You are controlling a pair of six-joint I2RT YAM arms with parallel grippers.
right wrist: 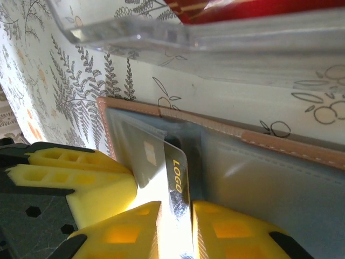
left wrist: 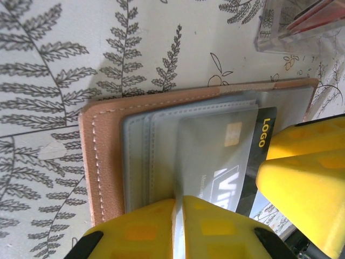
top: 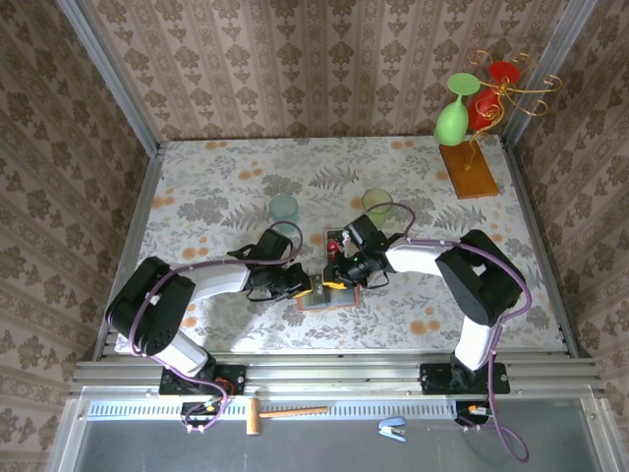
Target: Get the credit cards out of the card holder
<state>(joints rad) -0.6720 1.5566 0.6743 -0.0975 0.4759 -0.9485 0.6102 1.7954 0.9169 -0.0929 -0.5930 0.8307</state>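
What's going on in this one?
Both arms work on the open card holder lying on the table. The left gripper is clamped on its grey inner pocket, steadying it, while the right gripper's open fingers straddle a dark card marked LOGO, partly out of its slot. Some red cards lie in a clear tray just beyond.

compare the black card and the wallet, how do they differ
The card is dark with gold lettering; the wallet is tan leather with grey pockets. The card is smaller and sticks partway out of a pocket, between the open jaws of the right pincer; the wallet lies open on the table, pinched by the left pincer. Both are flat.
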